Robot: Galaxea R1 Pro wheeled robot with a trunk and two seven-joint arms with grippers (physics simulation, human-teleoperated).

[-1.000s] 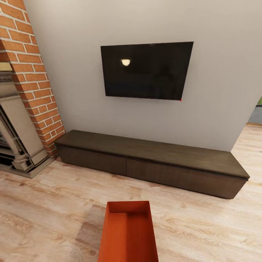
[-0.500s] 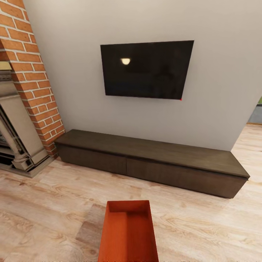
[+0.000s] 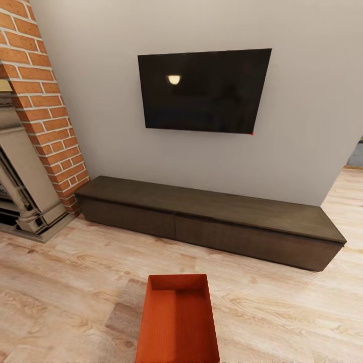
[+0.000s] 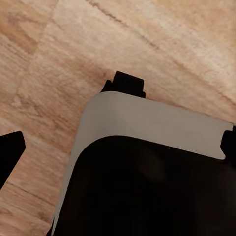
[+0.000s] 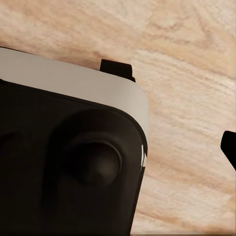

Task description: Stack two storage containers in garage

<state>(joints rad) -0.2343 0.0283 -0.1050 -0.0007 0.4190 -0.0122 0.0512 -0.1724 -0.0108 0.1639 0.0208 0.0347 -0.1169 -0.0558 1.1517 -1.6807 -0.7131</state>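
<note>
Orange-red, our box (image 3: pixel 177 322) sits on the wood floor (image 3: pixel 65 272) of the living room, right in front of us and near the long dark bench (image 3: pixel 212 214). We think it lies there because we have not picked it up yet. From our head we see the box, the TV (image 3: pixel 204 91) and the brick fireplace (image 3: pixel 40 116). Our wrist cameras look down on floor planks and our own body (image 4: pixel 152 167) instead. We can tell that our jaws are apart.
</note>
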